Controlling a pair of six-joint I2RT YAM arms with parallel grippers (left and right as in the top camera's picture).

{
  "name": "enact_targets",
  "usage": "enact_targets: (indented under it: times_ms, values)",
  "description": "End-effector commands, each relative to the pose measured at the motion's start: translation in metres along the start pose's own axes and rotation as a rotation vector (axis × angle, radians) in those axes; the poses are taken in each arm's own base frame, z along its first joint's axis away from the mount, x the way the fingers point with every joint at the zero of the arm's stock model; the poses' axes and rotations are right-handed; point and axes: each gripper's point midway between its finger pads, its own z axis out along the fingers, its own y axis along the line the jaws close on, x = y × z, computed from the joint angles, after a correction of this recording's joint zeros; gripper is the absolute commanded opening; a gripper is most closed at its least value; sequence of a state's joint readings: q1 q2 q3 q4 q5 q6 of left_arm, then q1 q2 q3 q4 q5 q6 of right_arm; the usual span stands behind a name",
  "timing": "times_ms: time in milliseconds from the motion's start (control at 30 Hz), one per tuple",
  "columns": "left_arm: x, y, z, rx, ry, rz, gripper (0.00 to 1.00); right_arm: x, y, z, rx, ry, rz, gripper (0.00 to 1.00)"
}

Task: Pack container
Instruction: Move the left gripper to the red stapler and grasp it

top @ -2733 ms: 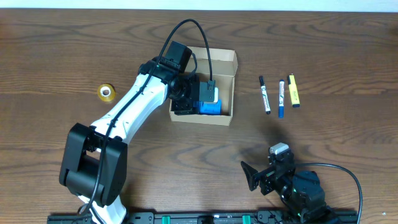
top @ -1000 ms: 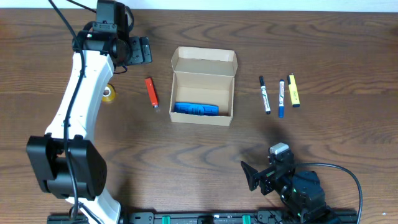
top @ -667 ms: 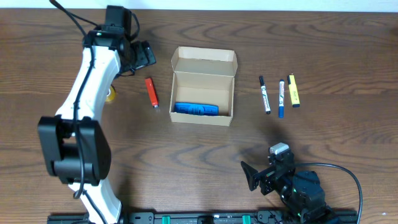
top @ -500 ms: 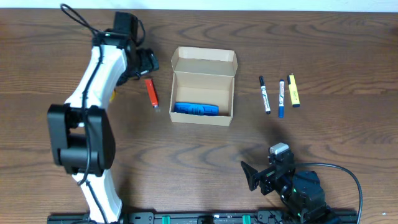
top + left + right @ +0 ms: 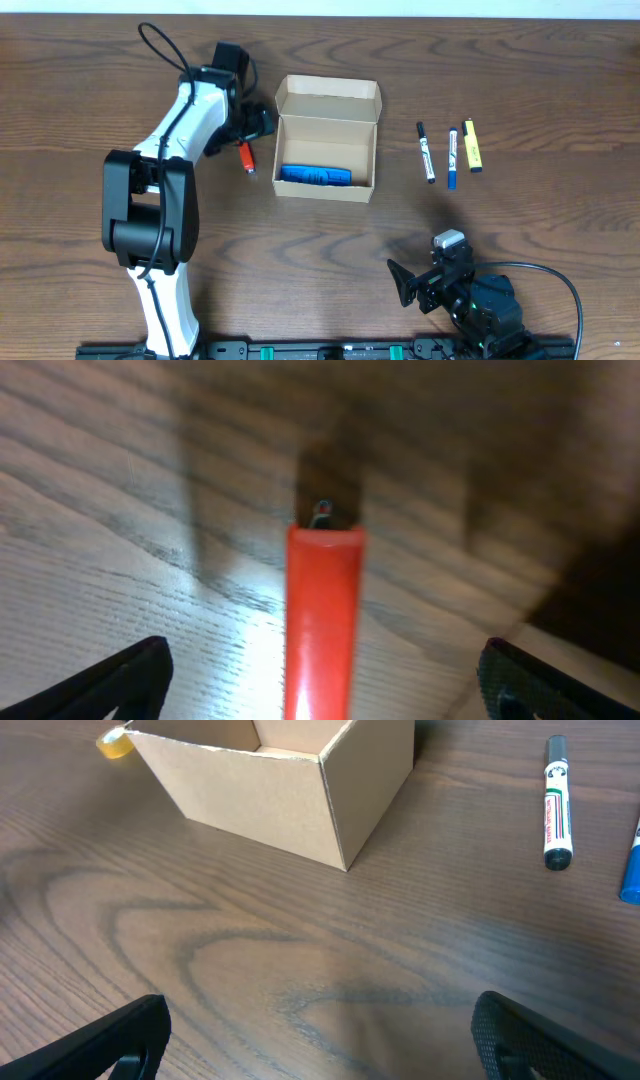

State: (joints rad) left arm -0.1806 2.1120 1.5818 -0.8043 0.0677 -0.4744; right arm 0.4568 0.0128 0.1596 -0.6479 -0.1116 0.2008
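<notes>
Tan cardboard forms the container (image 5: 330, 140), which sits open on the wooden table (image 5: 560, 230) toward the far middle, its flap lid standing up along the far edge. A blue item (image 5: 315, 176) lies inside against the near wall.

Just left of the container, apart from its wall, a slim red item (image 5: 247, 161) lies on the table. The left gripper (image 5: 322, 680) hangs right over it with its fingers spread. In the left wrist view the red item runs up the middle between the two dark fingertips. That view is blurred, and neither fingertip appears to touch it.

To the right of the container, well apart from it, a black marker (image 5: 426, 152), a blue marker (image 5: 452, 158) and a yellow highlighter (image 5: 472, 146) lie side by side, roughly parallel.

The right gripper (image 5: 320, 1040) rests near the front edge of the table, right of centre, with its fingers apart. Its camera looks across the wood at the container's corner and the black marker.
</notes>
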Motion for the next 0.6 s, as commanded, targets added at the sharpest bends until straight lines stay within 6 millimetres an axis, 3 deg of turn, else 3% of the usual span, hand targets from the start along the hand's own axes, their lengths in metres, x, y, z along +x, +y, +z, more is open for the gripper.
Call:
enact_targets:
  times_ms: [0, 67, 200, 367, 567]
  values:
    - [0.0124, 0.0131, 0.0169, -0.042, 0.032, -0.001, 1.0, 0.0004, 0.0011, 0.0002, -0.005, -0.002, -0.019, 0.99]
    - [0.0145, 0.0145, 0.0199, -0.043, 0.035, -0.001, 0.91, 0.0004, 0.0011, 0.0002, -0.005, -0.002, -0.019, 0.99]
    - [0.0131, 0.0133, 0.0203, -0.038, 0.029, -0.001, 0.89, 0.0004, 0.0011, 0.0002, -0.005, -0.002, -0.019, 0.99]
    - [0.0105, 0.0123, 0.0211, -0.034, 0.017, 0.004, 0.72, 0.0004, 0.0011, 0.0002, -0.005, -0.002, -0.02, 0.99]
    - [0.0101, 0.0121, 0.0225, -0.032, 0.014, 0.03, 0.63, 0.0004, 0.0011, 0.0002, -0.005, -0.002, -0.019, 0.99]
